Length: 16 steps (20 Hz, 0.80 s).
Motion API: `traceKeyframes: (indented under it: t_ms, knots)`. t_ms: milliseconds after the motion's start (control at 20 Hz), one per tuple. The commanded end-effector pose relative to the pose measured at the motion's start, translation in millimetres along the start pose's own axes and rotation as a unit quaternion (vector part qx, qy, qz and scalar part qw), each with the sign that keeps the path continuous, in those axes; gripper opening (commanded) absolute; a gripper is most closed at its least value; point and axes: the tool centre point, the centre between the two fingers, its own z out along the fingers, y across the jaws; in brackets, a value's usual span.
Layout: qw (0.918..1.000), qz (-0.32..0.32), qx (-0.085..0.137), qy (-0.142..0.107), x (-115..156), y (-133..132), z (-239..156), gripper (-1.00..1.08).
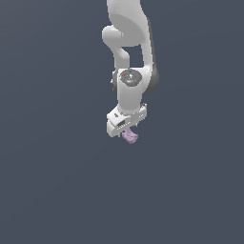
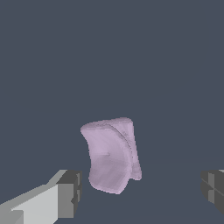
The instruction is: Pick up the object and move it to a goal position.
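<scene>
**Claw over the lump, jaws apart**

Exterior view: white arm (image 1: 127,52) comes down from the top edge, wrist pointing down, claw (image 1: 127,129) at frame centre. The object (image 1: 129,137) – small pale lilac lump – shows just under the claw body, poking out toward the exterior view's right. Whether it rests on the surface or is lifted, can't tell; everything around is one flat dark grey-blue field with no visible desk edge, no shadow line.

Wrist view: object (image 2: 110,154) sits between the two fingers but touches neither. One fingertip (image 2: 70,193) with its grey pad is near the lump's lower corner, small gap visible; the other fingertip (image 2: 213,189) is well apart, at the frame edge. So the claw is spread wide, nothing clamped. The lump is off-centre in the gap – closer to the first finger.

Lump shape: blocky, curved face, rounded top edge, a ridge line down one side.

Open room: plain on all sides of the claw in both views.
</scene>
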Motion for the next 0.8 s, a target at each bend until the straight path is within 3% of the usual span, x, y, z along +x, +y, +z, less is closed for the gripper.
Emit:
traceKeyframes:
  t_ms: [0, 350, 750]
  knots:
    - [0.9995, -0.030, 0.001, 0.001, 0.0, -7.5, 4.4, 1.00]
    - [0.9969, -0.078, 0.002, 0.002, -0.2, -19.9, 11.4, 1.00]
    - [0.9965, -0.083, 0.002, 0.002, -0.2, -21.5, 15.2, 1.00]
